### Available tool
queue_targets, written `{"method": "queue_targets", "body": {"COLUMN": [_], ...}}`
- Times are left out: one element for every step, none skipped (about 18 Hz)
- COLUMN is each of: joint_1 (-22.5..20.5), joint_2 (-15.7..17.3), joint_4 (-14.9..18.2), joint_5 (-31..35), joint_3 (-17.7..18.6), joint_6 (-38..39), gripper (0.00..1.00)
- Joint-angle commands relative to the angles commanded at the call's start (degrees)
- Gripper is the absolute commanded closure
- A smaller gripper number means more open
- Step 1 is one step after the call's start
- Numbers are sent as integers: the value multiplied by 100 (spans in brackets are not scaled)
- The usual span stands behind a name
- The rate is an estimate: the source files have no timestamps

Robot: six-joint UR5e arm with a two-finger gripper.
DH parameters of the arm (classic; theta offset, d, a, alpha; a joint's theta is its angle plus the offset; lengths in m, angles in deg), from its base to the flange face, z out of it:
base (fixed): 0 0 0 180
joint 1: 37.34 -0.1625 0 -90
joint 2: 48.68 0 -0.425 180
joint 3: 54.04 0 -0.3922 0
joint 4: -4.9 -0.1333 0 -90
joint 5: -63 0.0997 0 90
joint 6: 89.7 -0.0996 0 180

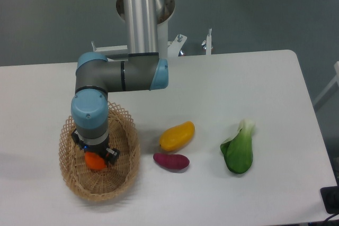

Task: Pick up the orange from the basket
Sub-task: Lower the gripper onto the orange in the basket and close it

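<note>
Grasp step: two-finger gripper (95, 158) sits low in the oval tan wicker basket (127, 154) near the surface's front-left corner, fingers apparently pinching the small glossy orange (94, 161); next, lift straight up.

Jaws (95, 158) down in the basket (124, 175), apparently closed around the orange (94, 161).

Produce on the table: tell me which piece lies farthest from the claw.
The green bok choy, at the far right; the mango and purple sweet potato lie closer.
</note>
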Motion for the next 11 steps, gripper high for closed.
{"method": "queue_targets", "body": {"joint_1": [0, 0, -9, -17, -35, -87, -140, -193, -263, -342, -447], "joint_2": [70, 132, 193, 237, 273, 351, 361, 361, 378, 457, 527], "joint_4": [0, 0, 9, 9, 9, 9, 0, 0, 0, 9, 18], "joint_5": [0, 0, 0, 0, 9, 9, 17, 18, 18, 26, 26], "joint_3": [-9, -9, -9, -9, -9, 9, 17, 18, 9, 0, 26], "joint_6": [0, 0, 0, -26, -35, -70, -70, -79, -79, -114, -193], "gripper": [57, 57, 57, 57, 57, 56, 56, 56, 56, 56, 56]}}
